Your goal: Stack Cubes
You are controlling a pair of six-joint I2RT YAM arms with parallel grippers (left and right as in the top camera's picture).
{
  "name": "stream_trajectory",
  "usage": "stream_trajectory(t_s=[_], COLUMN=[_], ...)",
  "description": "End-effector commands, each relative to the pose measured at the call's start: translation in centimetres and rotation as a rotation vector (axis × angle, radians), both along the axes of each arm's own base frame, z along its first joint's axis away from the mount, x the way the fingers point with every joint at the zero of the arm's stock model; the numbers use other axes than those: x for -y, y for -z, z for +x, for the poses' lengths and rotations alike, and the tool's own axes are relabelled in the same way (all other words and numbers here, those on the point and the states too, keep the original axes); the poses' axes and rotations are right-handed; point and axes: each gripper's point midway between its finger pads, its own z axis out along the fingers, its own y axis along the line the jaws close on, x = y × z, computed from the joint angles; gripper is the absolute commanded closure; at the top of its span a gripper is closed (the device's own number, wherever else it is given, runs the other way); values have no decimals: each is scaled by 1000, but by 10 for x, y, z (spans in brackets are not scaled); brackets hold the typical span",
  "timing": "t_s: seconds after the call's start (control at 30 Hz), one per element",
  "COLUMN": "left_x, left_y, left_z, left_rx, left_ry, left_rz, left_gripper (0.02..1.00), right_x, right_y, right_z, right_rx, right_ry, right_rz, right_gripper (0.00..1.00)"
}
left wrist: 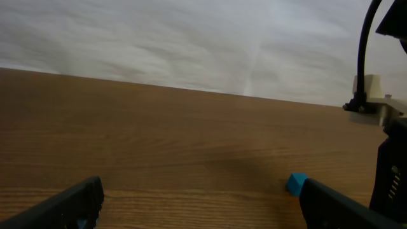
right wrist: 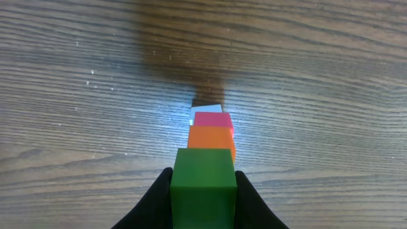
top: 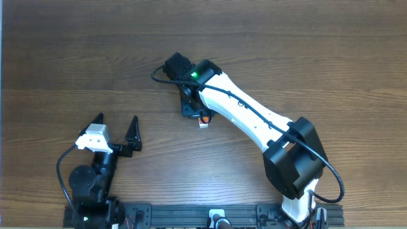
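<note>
Looking from the top: the right hand (top: 189, 105) is hanging over the middle of the desk (top: 76, 57), and a small orange and white bit of the cube stack (top: 203, 121) is showing just beside it. The left hand (top: 116, 118) is lying released near its base.
Left wrist: the left hand's fingers (left wrist: 70, 203) are standing wide apart, grasping nothing. A blue cube (left wrist: 296, 184) is sitting on the desk near one finger.
Right wrist: the right hand (right wrist: 203, 177) is grasping a green cube (right wrist: 203, 191). Under it an orange cube (right wrist: 212, 143), a pink cube (right wrist: 213, 119) and a pale cube (right wrist: 205, 111) are forming one column on the desk. I cannot tell if green is touching orange.
</note>
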Motion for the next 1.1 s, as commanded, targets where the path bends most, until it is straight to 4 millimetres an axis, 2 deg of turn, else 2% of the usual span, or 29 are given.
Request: stream_trajectory(t_s=[0.03, 1.0, 1.07, 1.1], left_x=[2, 2, 2, 2], left_y=[2, 2, 2, 2], left_z=[0, 0, 0, 0], left_rx=[3, 3, 3, 3], left_ry=[10, 10, 10, 10], left_rz=[14, 14, 14, 14], left_gripper=[18, 18, 18, 18], right_x=[5, 5, 5, 5], right_y=[-8, -3, -3, -3], right_z=[0, -2, -2, -2], right_rx=[10, 2, 1, 2], right_ry=[30, 48, 48, 48], right_rz=[19, 23, 23, 23], right_gripper=[989, 989, 969, 921])
